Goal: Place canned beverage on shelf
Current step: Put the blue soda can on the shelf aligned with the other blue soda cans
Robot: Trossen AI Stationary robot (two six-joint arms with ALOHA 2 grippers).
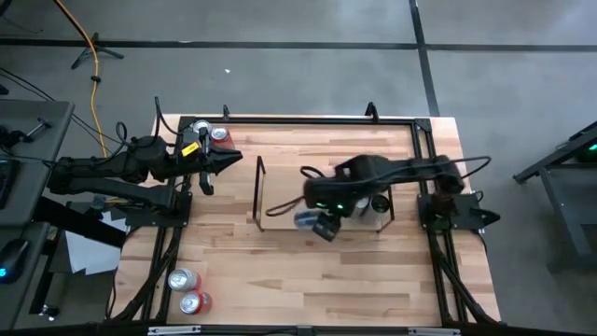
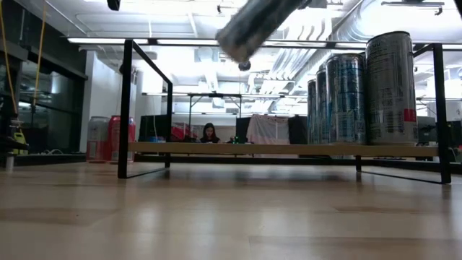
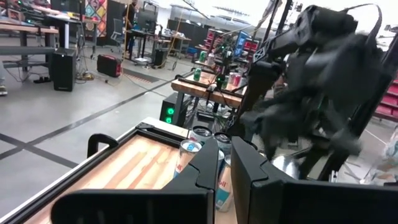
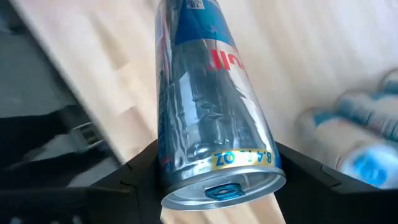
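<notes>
Silver-and-blue can [image 4: 211,118], its "8.4 FL. OZ" print readable only at the right wrist, is clamped by the right gripper [image 1: 322,222] fingers above the shelf [image 1: 259,191], while the left gripper [image 1: 227,161] fingers are pressed shut, empty.

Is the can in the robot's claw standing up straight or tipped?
Tipped. The can slants between the right claw, off the table.

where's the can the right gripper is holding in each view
High view: the held can lies tilted over the table's middle, at the right gripper, above the shelf.
Low view: a blurred can at the top edge, tilted.
Left wrist view: not clearly visible.
Right wrist view: fills the centre, clamped between the fingers.
Shared landmark: the cans standing on the shelf.
</notes>
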